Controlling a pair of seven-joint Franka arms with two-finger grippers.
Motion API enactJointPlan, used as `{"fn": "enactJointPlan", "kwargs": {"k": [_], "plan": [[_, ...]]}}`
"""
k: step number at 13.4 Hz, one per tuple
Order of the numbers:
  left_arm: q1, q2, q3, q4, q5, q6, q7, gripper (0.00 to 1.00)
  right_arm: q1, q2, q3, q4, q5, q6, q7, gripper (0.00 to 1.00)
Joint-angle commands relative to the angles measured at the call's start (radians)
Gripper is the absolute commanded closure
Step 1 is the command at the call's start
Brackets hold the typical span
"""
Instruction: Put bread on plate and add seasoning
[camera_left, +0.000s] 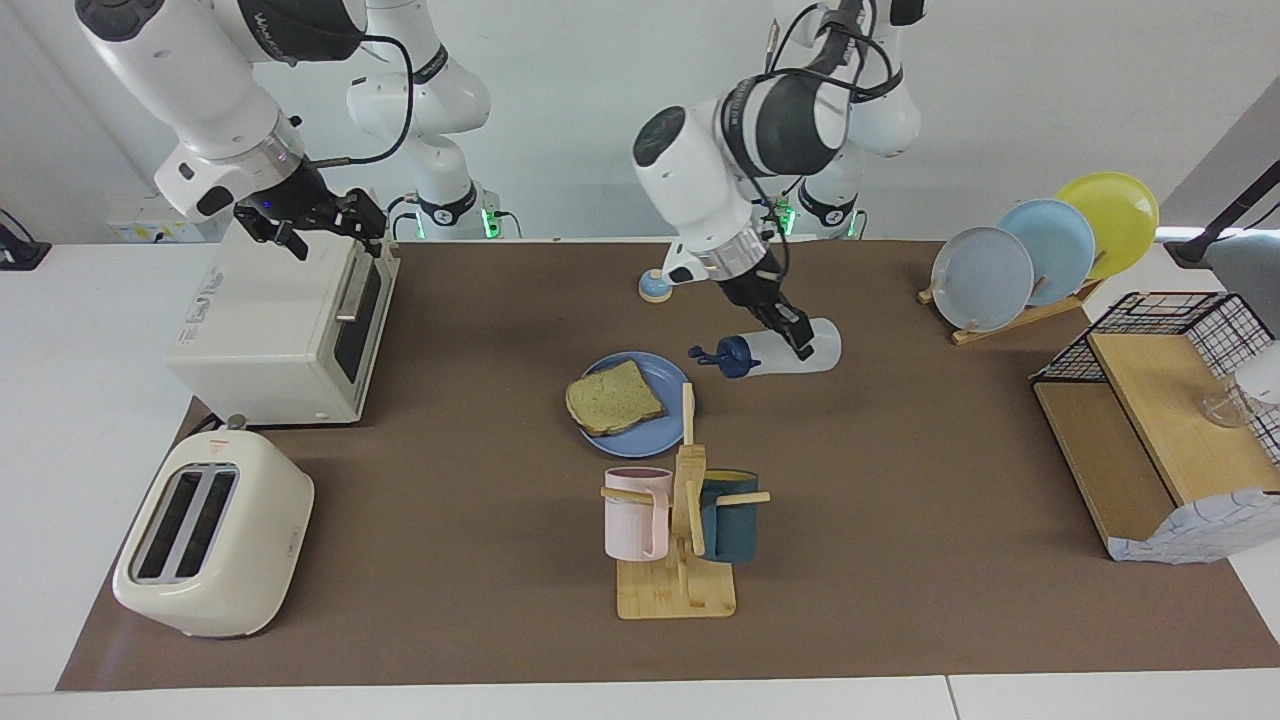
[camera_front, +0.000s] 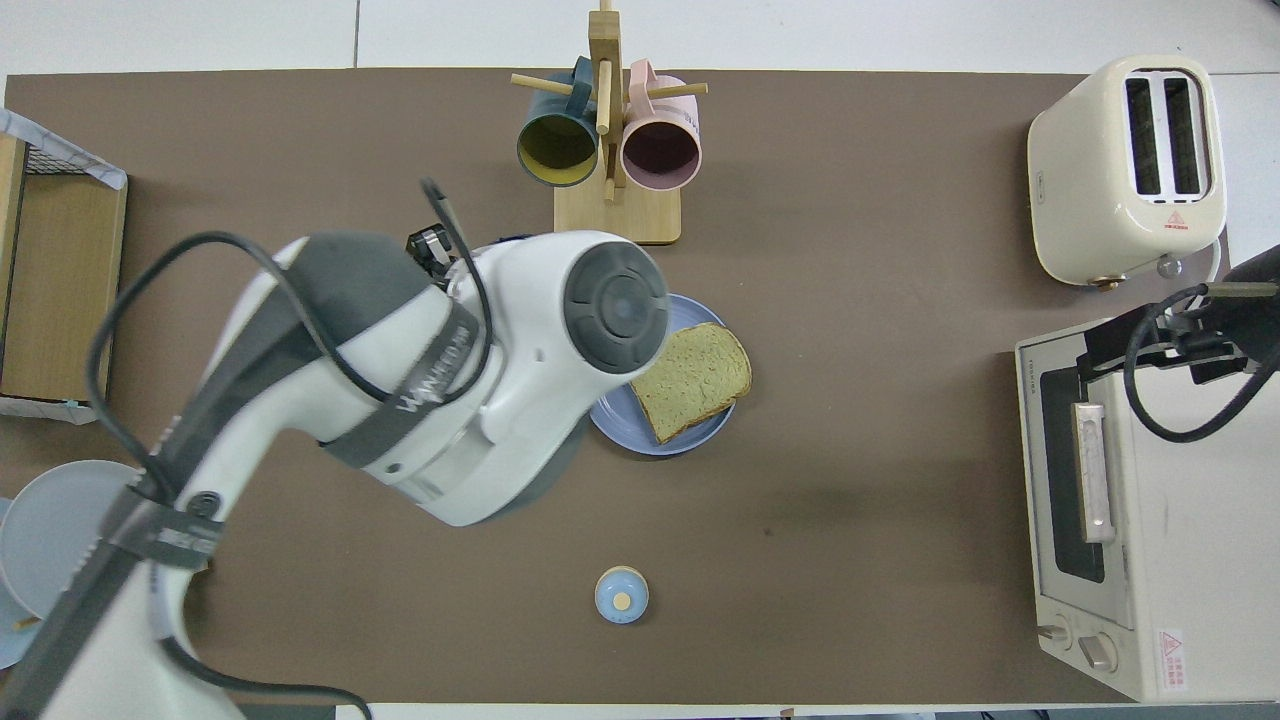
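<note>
The bread (camera_left: 614, 397) lies on the plate (camera_left: 645, 432). The left pincer (camera_left: 797, 345) grips the seasoning (camera_left: 790, 353), tipped sideways beside the plate. The right pincer (camera_left: 305, 225) waits over the toaster oven (camera_left: 285, 325); it is open.

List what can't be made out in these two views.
- Overhead view: seasoning bottle and left gripper hidden under the left arm; part of the plate too.
- Facing view: bottle's contents unreadable; whether it rests on the table or is lifted.
- Overhead view: right gripper cut by the frame edge.
</note>
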Motion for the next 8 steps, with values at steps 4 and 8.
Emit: {"fn": "enactJointPlan", "kwargs": {"k": [4,8], "plan": [[0.168,-0.086,-0.017,-0.210,-0.224,0.440,-0.230,1.00,-0.013,-0.018,0.005,-0.019,0.016,-0.005,-0.020,0.00],[0.251,-0.118,-0.017,-0.417,-0.263,0.888,-0.437,1.00,-0.015,-0.011,-0.004,-0.013,-0.007,0.058,-0.025,0.00]]}}
